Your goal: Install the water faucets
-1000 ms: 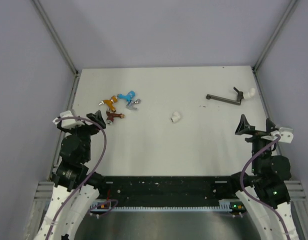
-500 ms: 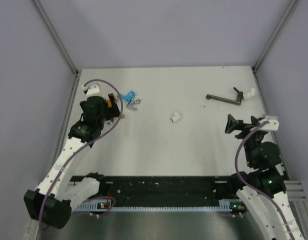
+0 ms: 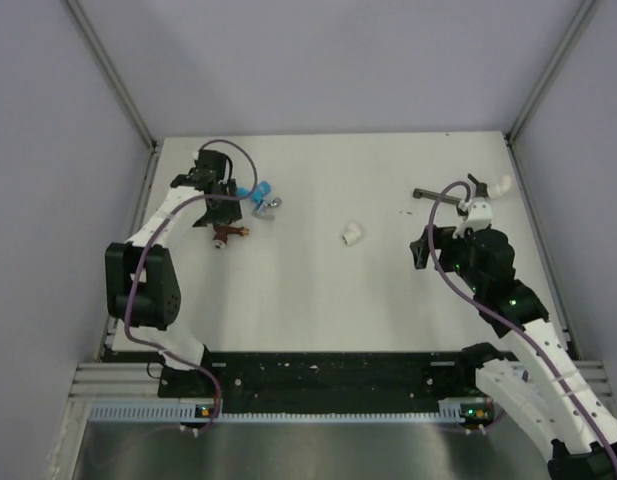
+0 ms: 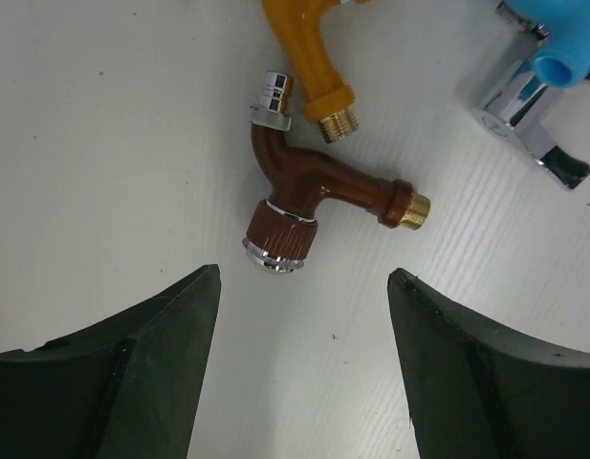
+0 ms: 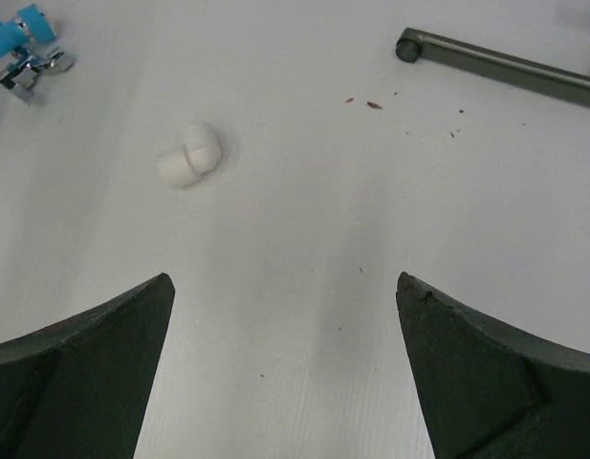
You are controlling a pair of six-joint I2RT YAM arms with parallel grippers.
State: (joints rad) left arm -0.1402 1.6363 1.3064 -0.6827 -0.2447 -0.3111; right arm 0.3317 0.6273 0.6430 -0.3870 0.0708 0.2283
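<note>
Several faucets lie loose at the table's back left. The red-brown faucet (image 3: 228,233) (image 4: 314,191) lies on its side just beyond my left gripper's tips. The orange faucet (image 4: 312,57) lies beside it; my left arm hides it in the top view. The light blue faucet (image 3: 258,190) (image 4: 562,38) and the grey faucet (image 3: 271,207) (image 4: 524,120) lie to the right. My left gripper (image 3: 218,212) (image 4: 304,287) is partly open and empty over them. My right gripper (image 3: 423,247) (image 5: 285,287) is open and empty above bare table.
A small white elbow fitting (image 3: 352,234) (image 5: 191,155) lies mid-table, ahead and left of the right gripper. A dark pipe (image 3: 448,197) (image 5: 505,65) with a white fitting (image 3: 501,185) at its end lies at the back right. Walls enclose the table.
My left arm has reached from near its base out to the faucet cluster. My right arm has moved left toward the table's middle. My right gripper stays open; the left has begun to close.
</note>
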